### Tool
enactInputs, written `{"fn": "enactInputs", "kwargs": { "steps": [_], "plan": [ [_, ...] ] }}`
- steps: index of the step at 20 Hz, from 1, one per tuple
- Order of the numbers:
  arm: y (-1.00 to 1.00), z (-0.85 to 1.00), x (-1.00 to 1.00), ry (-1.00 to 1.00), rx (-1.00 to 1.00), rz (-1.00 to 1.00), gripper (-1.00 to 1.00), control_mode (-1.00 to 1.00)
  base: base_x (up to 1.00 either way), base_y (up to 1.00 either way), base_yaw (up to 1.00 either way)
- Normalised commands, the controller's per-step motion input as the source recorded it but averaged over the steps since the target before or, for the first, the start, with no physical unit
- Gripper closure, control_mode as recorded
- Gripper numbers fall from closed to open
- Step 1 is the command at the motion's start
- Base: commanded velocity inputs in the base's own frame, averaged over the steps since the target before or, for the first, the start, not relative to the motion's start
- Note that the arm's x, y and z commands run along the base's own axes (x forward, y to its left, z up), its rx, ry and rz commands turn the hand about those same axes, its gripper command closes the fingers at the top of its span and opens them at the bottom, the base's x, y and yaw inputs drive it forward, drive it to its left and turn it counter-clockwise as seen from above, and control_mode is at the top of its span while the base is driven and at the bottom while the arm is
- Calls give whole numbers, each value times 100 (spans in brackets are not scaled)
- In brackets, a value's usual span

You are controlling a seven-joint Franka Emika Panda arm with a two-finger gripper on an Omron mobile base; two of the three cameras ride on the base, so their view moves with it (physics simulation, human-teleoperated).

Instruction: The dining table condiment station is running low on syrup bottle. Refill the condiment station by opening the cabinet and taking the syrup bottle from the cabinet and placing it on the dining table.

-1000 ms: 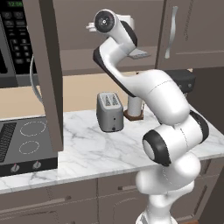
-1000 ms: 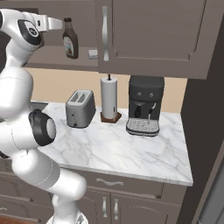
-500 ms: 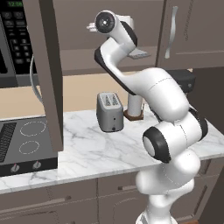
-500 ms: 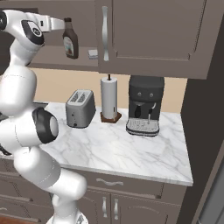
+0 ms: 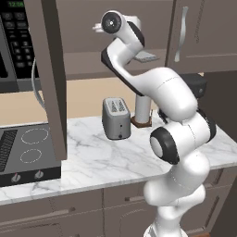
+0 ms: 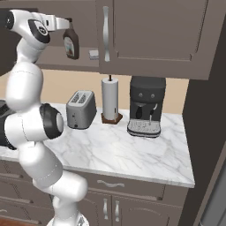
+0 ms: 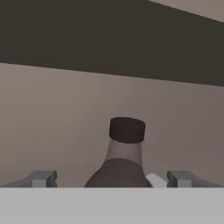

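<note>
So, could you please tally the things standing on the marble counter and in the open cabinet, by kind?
Toasters: 1, toaster
Paper towel rolls: 1, paper towel roll
Coffee machines: 1, coffee machine
Bottles: 1, syrup bottle in the cabinet
Small pale items on the cabinet shelf: 1, small pale item
Total: 5

You had soft, even rendered light with no glare. The marble counter was bright, while the open cabinet interior sat in dim shade. A faint shadow lay beside the toaster. In the hand view the syrup bottle looked soft and slightly blurred, under a dark band above.
</note>
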Motion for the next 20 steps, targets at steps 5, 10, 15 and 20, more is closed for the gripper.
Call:
{"fn": "enactInputs", "kwargs": {
  "steps": [5,10,15,20],
  "plan": [
    [-23,0,7,0,1,0,-100,-100,0,0,0],
    [-1,0,17,3,0,0,-100,-100,0,0,0],
    [0,0,5,1,0,0,-100,-100,0,0,0],
    [0,0,14,0,0,0,-100,-100,0,0,0]
  ]
}}
